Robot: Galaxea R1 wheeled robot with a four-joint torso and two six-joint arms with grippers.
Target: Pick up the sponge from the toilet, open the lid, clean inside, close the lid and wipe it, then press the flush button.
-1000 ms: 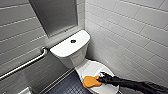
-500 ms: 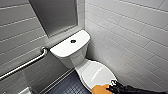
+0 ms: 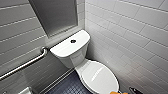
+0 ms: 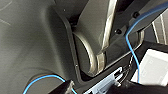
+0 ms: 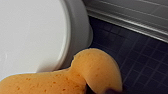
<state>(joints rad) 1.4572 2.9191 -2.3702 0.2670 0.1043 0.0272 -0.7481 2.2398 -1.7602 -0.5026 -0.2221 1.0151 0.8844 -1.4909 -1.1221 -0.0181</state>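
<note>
Soft, even brightness without hard shadows; pale glare streak on the glossy white oval plastic lid; grey tiled wall bowed toward edges; porous orange sponge blurred close-up; left wrist view dim, murky.

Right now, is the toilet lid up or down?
Down. The lid lies flat on the toilet in the head view; the right wrist view shows its edge seated, beside the sponge.

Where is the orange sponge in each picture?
Head view: the sponge peeks in at the bottom edge, right of middle, by the lid's front.
Left wrist view: dark robot parts and a blue cable here.
Right wrist view: the sponge is big and close, near the lid's edge.
Shared landmark: the white lid.
</note>
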